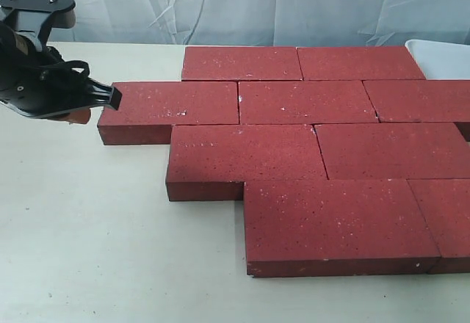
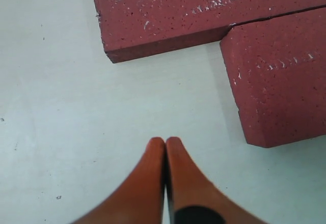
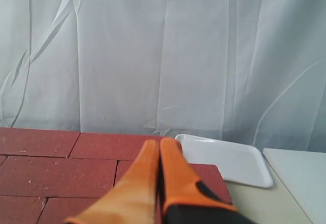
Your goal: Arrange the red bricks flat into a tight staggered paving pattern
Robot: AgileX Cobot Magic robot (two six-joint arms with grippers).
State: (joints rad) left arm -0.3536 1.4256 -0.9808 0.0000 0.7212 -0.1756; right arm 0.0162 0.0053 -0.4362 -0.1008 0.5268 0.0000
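Several red bricks (image 1: pixel 308 147) lie flat on the white table (image 1: pixel 88 227) in four staggered rows, edges touching. The leftmost brick (image 1: pixel 172 106) of the second row sticks out to the left. My left gripper (image 1: pixel 79 116) hovers just off that brick's left end, apart from it. In the left wrist view its orange fingers (image 2: pixel 153 183) are pressed together with nothing between them, over bare table, near that brick (image 2: pixel 204 10) and the third-row brick (image 2: pixel 280 81). My right gripper (image 3: pixel 159 143) is shut and empty, raised over the bricks (image 3: pixel 56 175); the exterior view does not show it.
A white tray (image 1: pixel 444 55) sits at the back right beside the bricks, also shown in the right wrist view as a tray (image 3: pixel 226 160). A pale curtain (image 1: pixel 242 4) closes off the back. Bare table lies left of and in front of the bricks.
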